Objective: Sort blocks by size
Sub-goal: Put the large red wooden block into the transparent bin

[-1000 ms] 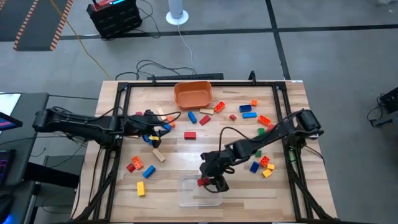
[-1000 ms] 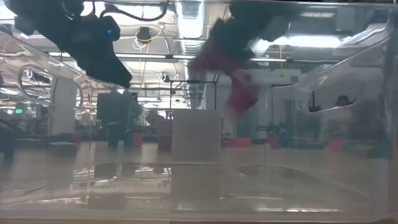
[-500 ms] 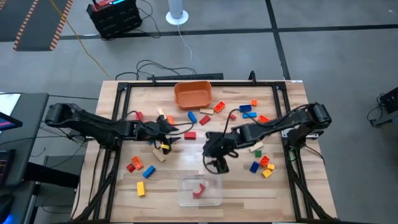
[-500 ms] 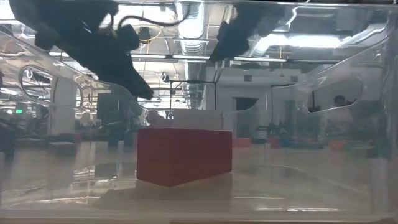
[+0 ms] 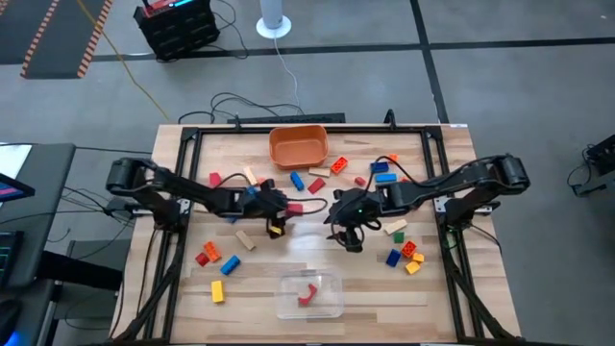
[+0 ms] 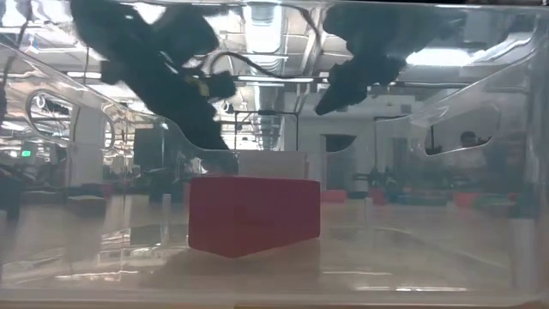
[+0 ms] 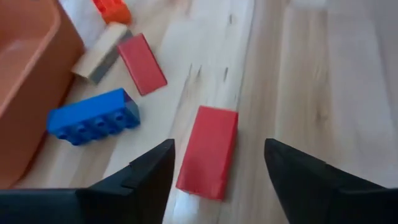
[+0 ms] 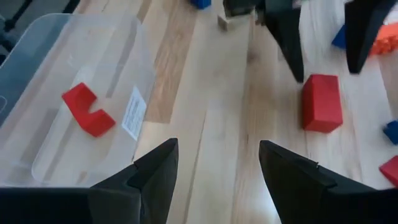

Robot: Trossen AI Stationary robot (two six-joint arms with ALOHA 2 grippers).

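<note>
Plastic blocks in red, blue, orange, yellow, green and tan lie scattered over the wooden table. One red block lies flat in the table's middle. My left gripper is open just to its left, and its fingers stand short of the block, touching nothing. My right gripper hovers open and empty right of the middle. A red piece lies on the floor of the clear tub at the near edge. In the low view the red piece sits behind the tub's wall.
The orange bowl stands at the far middle, with a blue block and a flat red block near it. More blocks lie at the right and the near left. Bare wood lies between the grippers and the tub.
My right gripper has let go of the red piece over the tub, where it now lies. It has then drawn away from the tub toward the far edge and the table's middle. My left gripper has travelled right and down toward the red block.
</note>
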